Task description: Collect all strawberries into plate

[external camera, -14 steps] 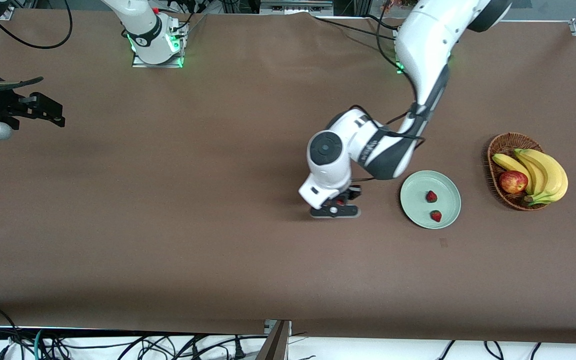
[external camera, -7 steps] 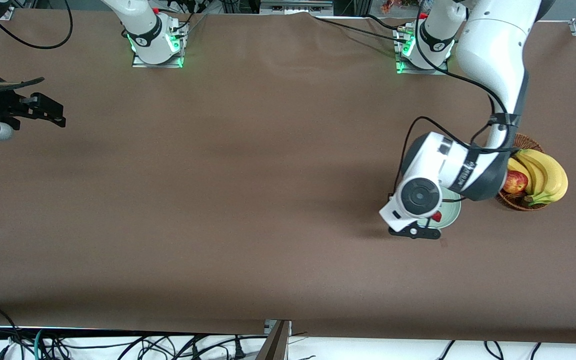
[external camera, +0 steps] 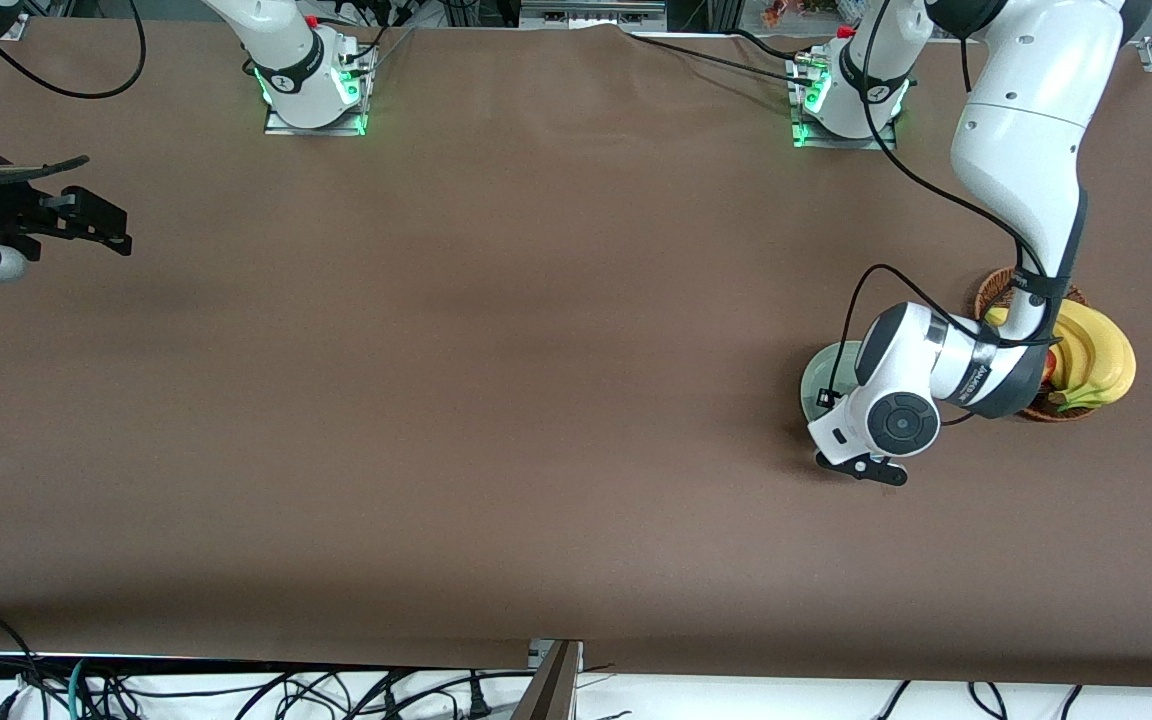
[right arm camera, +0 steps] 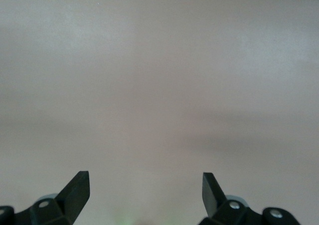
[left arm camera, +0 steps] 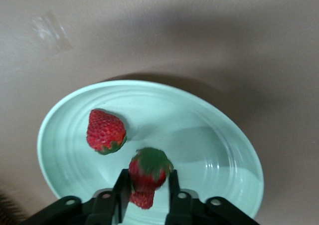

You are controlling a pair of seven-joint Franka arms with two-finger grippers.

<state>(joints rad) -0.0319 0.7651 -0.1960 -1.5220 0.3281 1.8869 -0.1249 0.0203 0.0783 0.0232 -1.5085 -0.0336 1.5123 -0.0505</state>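
One strawberry [left arm camera: 149,167], pinched between my left jaws [left arm camera: 147,175], green cap up and tip down. It hangs directly over the plate [left arm camera: 209,135], near another strawberry [left arm camera: 105,131] lying there. Release path looks straight down. My right jaws [right arm camera: 144,177] wait, spread and empty, over the worktop [external camera: 436,400].

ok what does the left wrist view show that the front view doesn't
Only the left wrist view shows the strawberries: one between the left hand fingers over the plate, one lying on the plate, and part of another just below the held one. Only the front view shows the bananas and the waiting right hand, open. Both show the plate and the brown table.
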